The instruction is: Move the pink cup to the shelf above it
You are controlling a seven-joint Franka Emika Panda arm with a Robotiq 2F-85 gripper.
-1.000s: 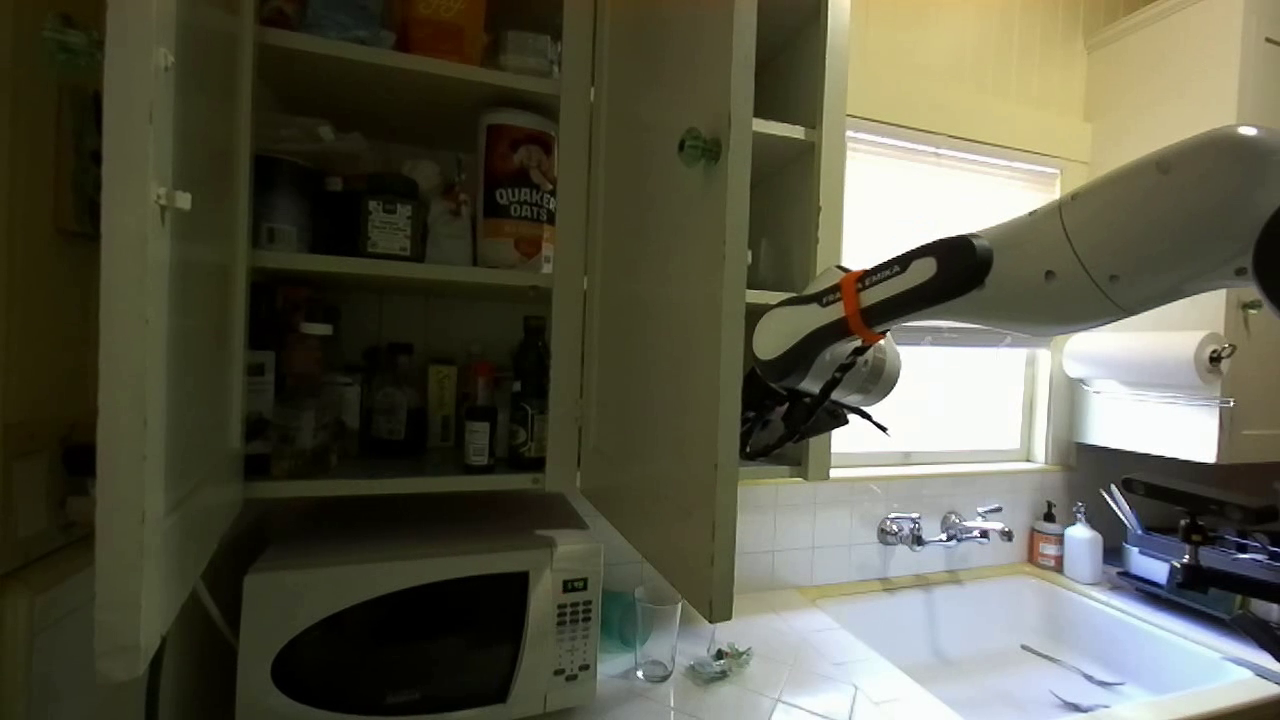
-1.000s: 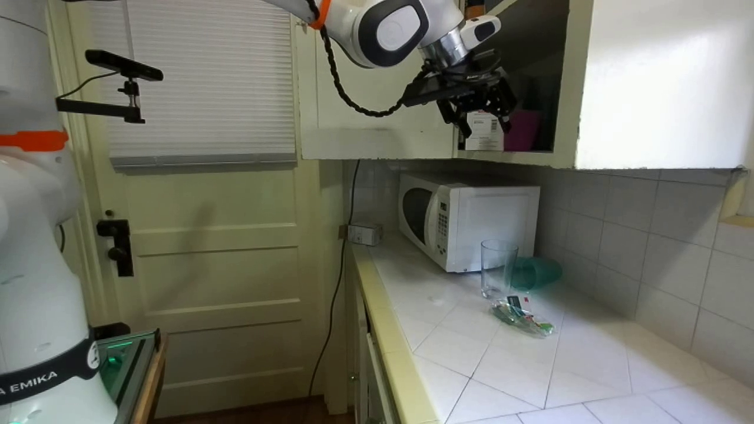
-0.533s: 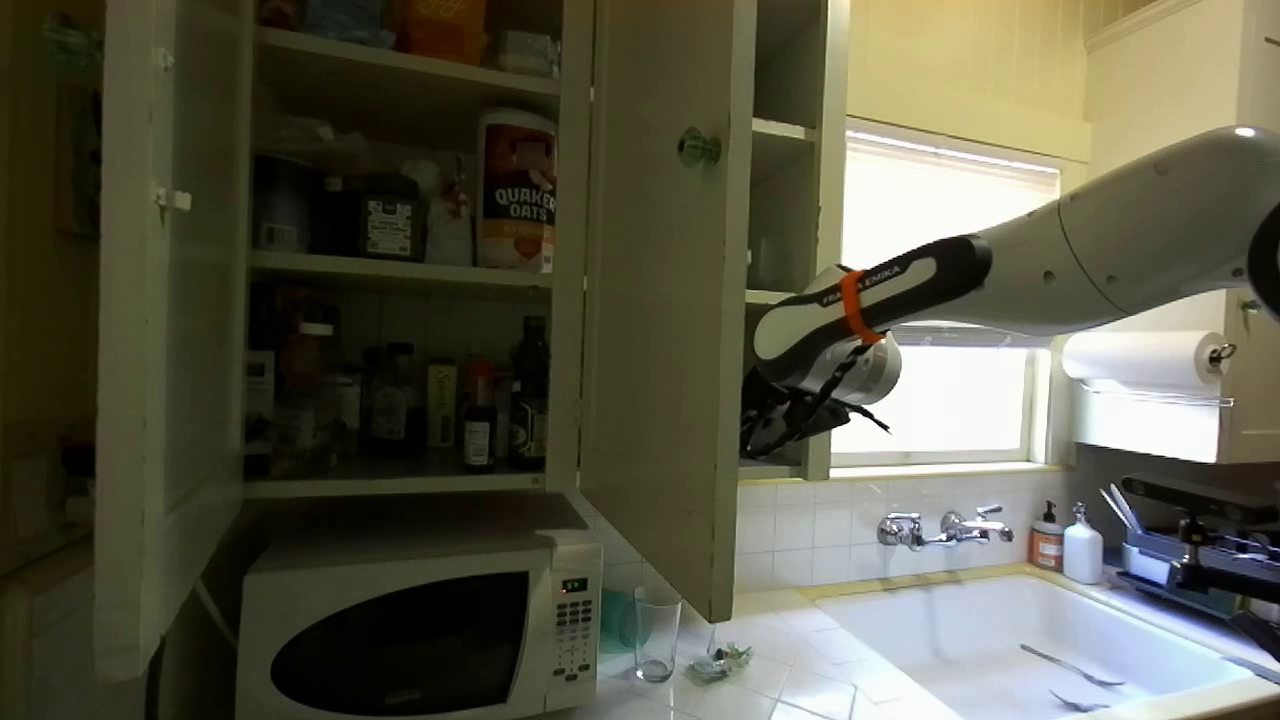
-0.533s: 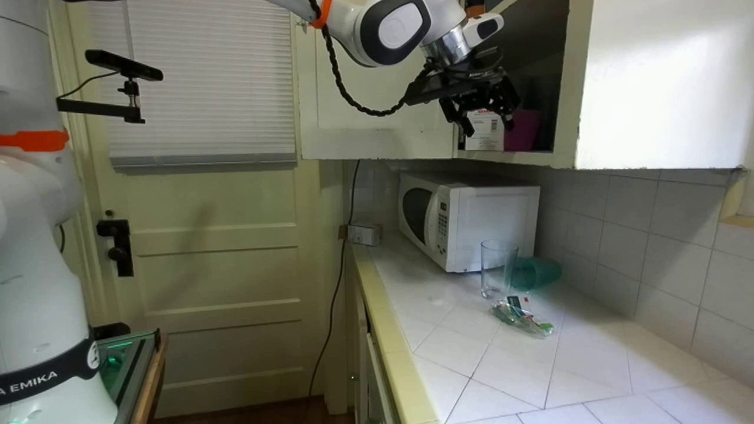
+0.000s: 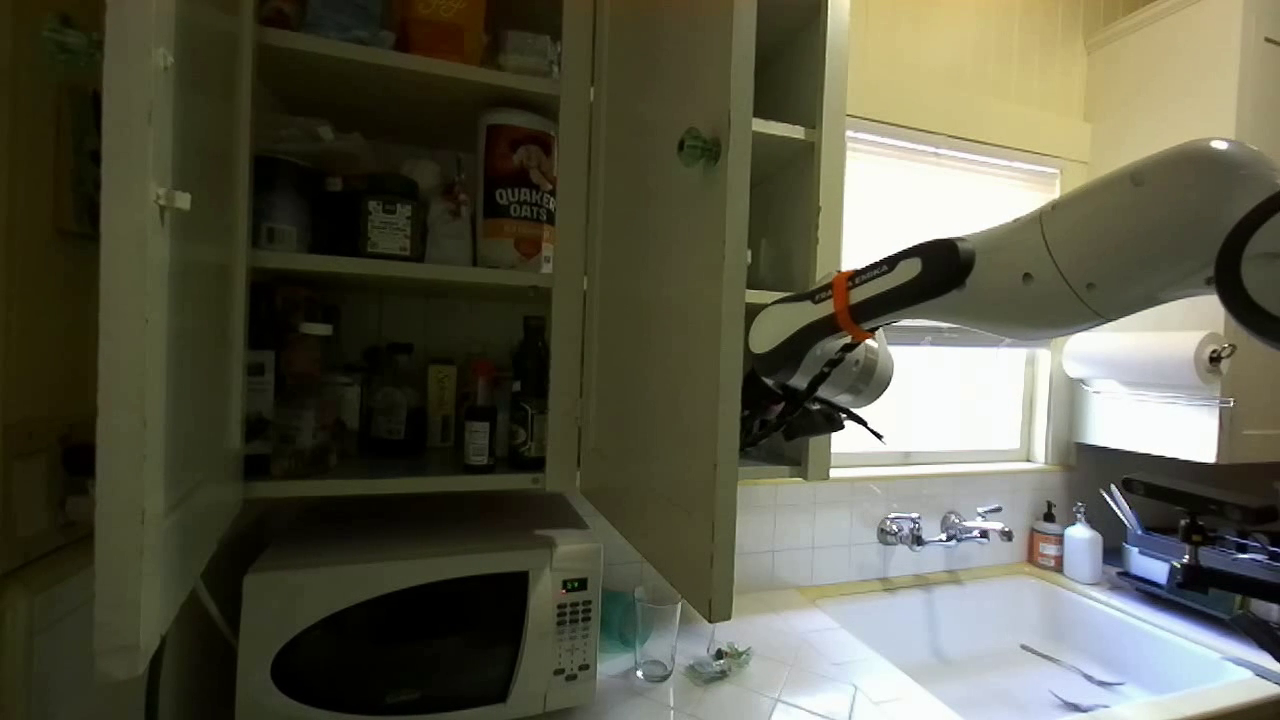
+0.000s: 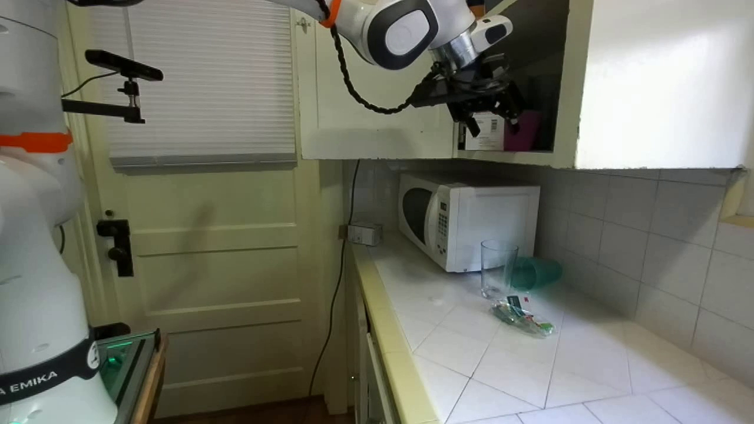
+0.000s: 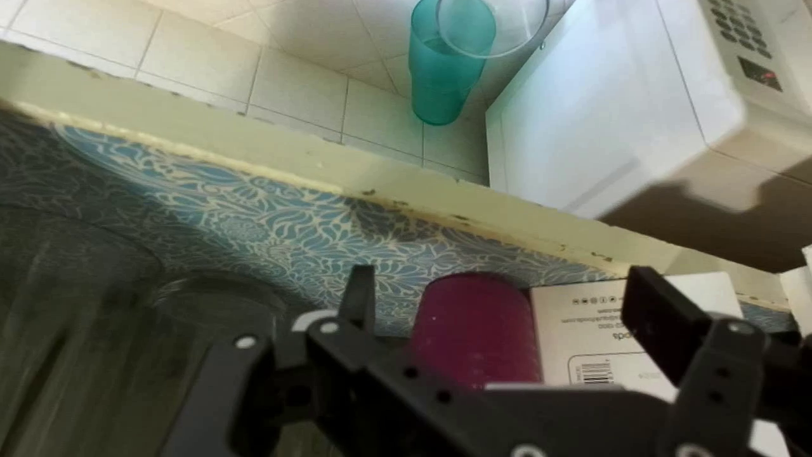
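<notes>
Hovering near the white box [image 7: 590, 317] with the gripper [image 7: 504, 284] spread wide.
Finding the pink cup [image 7: 477, 324] just beside that box, on the blue-patterned cabinet floor [image 7: 273, 212], between the fingers [image 7: 360, 297] in the wrist view; impossible to tell whether touching. Seeing the microwave [image 6: 495, 215] and teal cup [image 7: 442, 89] below the box and, in an exterior view, the shelf [image 5: 765, 297] above it.

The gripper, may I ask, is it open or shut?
The gripper is open: its fingers stand wide apart in the wrist view, with the pink cup visible between.
</notes>
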